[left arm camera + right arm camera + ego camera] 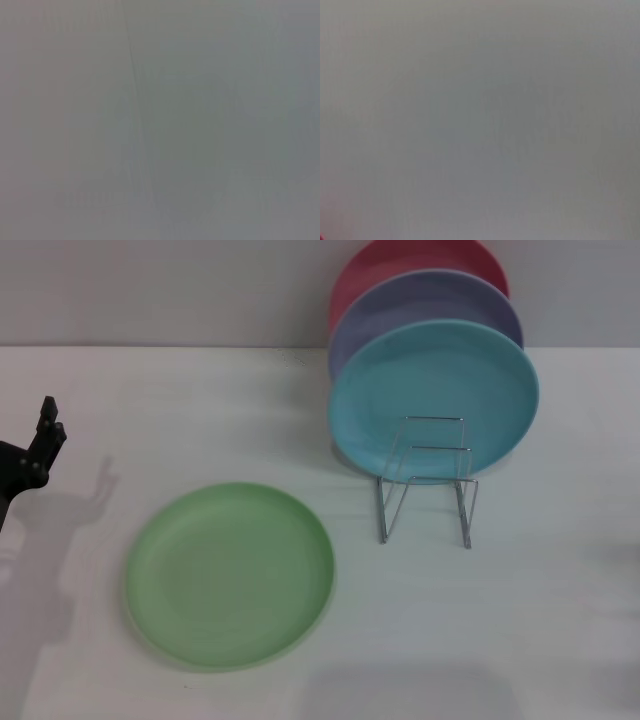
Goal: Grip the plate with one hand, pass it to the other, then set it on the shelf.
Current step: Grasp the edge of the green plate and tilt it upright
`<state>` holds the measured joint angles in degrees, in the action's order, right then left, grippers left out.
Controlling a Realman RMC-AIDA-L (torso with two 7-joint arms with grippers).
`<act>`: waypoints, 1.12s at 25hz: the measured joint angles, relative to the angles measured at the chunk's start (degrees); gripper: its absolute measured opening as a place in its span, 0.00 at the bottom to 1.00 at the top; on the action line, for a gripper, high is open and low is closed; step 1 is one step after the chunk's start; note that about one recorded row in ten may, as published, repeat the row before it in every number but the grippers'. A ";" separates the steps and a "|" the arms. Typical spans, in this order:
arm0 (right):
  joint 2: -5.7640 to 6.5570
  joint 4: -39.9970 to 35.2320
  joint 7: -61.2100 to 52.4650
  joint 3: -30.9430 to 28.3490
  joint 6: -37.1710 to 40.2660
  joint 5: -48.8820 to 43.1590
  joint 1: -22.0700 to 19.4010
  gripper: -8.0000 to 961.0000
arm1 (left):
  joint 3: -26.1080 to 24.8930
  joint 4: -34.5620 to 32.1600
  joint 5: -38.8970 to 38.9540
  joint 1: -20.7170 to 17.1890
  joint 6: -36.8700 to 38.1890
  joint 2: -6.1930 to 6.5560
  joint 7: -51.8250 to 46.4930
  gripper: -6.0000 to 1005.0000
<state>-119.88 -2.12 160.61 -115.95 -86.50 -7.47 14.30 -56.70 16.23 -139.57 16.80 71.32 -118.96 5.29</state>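
The light-green plate (230, 575) lies flat on the white table, front left of centre. The silver wire shelf (425, 480) stands to its right, with its front slots bare. My left gripper (40, 445) shows at the far left edge, well to the left of the plate and above the table. My right gripper is out of view. Both wrist views show only a plain grey surface.
A turquoise-blue plate (433, 398), a lavender plate (430, 305) and a red plate (400, 265) stand upright one behind another in the back of the rack. The white table (540, 620) ends at a grey wall behind.
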 joint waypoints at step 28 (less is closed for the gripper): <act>0.00 -0.43 -0.27 3.60 -0.51 -0.34 -0.12 0.86 | -20.96 77.18 -14.14 -15.71 -101.70 4.87 8.97 0.79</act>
<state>-119.88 -2.55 160.34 -112.35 -87.01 -7.82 14.18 -77.65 93.41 -153.72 1.09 -30.39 -114.10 14.27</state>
